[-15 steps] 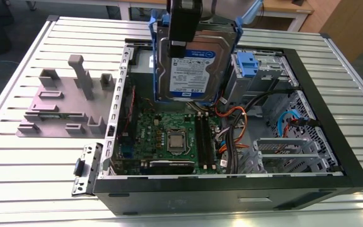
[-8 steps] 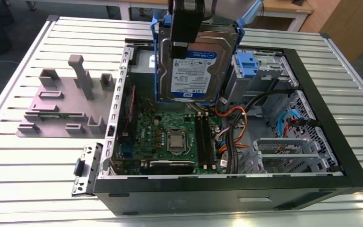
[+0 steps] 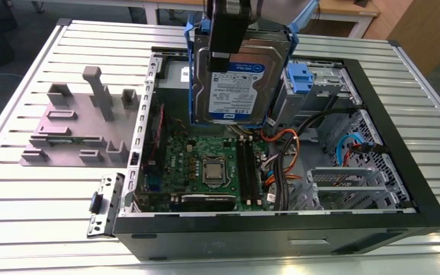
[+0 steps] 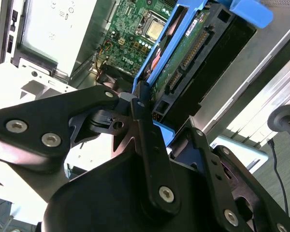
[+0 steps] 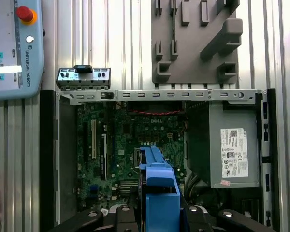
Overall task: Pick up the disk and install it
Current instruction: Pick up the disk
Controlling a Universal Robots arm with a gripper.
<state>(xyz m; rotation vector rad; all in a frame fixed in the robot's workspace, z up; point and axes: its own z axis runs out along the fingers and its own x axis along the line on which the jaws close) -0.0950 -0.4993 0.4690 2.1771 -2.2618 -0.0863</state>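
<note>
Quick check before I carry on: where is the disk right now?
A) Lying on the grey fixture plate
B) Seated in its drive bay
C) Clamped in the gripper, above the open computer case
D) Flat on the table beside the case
C: the exterior view shows the disk in its blue caddy clamped in the gripper, in the air over the open computer case and away from the grey fixture plate.
</note>
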